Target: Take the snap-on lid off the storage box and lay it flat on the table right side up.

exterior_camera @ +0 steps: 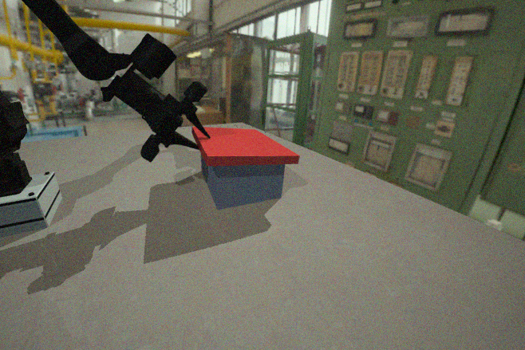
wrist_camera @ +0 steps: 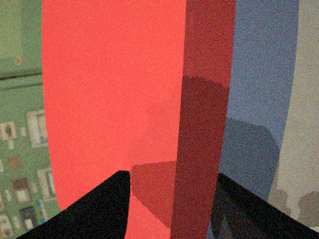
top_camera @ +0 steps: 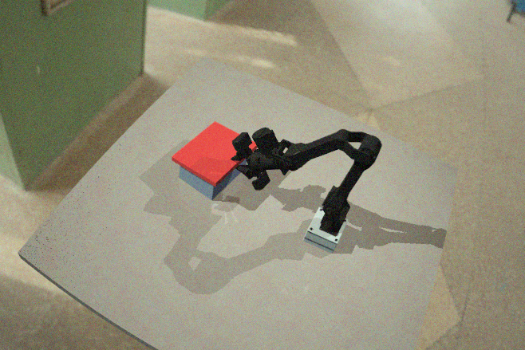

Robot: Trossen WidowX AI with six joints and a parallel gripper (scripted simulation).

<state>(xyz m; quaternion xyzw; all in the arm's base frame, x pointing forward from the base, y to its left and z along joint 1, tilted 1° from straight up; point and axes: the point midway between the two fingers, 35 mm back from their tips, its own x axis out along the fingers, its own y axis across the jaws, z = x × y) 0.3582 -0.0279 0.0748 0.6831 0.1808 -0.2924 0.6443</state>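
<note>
The red lid is right side up over the blue storage box. It overhangs the box walls and looks tilted very slightly, with its arm-side edge a little higher. The box stands upright on the grey table. My gripper is shut on the lid's edge on the arm side, one finger over the top face and the other under the rim. Whether the lid still touches the far wall is hidden.
The arm's white base stands on the same table. The table's edge runs beyond the box on the side away from the arm. Green cabinets stand past it.
</note>
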